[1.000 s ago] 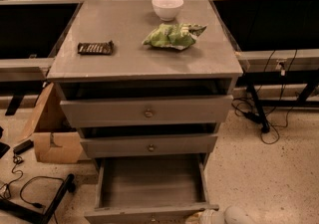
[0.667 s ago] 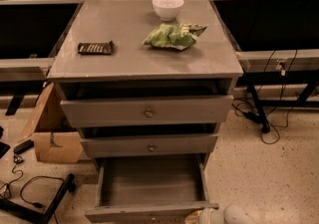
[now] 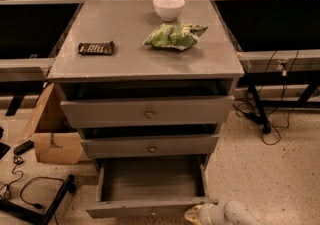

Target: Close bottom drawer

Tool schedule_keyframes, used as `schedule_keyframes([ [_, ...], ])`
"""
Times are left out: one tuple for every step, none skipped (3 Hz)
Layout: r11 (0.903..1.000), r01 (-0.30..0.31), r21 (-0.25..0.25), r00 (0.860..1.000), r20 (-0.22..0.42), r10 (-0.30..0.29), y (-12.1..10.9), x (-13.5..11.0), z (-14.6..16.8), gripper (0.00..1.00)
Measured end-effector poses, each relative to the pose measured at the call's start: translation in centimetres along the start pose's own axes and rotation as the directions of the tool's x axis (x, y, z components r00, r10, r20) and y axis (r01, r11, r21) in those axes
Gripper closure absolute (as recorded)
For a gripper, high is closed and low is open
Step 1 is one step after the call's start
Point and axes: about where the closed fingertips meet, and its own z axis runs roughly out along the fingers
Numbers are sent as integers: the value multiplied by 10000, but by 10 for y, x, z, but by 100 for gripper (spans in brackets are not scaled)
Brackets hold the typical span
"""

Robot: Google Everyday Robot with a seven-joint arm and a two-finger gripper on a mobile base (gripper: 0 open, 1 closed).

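Jaws low, just beside front corner of open bottom drawer (image 3: 150, 208)

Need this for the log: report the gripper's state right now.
Gripper: state cannot be told; it is low at the frame's bottom edge, beside the front right corner of the open bottom drawer.

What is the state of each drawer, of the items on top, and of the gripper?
bottom drawer: pulled far out, empty inside.
middle drawer: slightly out.
top drawer: slightly out.
white bowl: upright on the cabinet top.
green bag: lying crumpled.
gripper: low, beside the bottom drawer's front right corner.
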Motion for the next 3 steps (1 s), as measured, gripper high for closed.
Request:
schedule_keyframes([
  [9998,170,99,9998,109,-171,-15,-11,0,100],
  [9993,341,174,9991,246,-345,-30,-25,2,100],
  [9993,342,175,9991,247,-347,-30,-25,2,100],
])
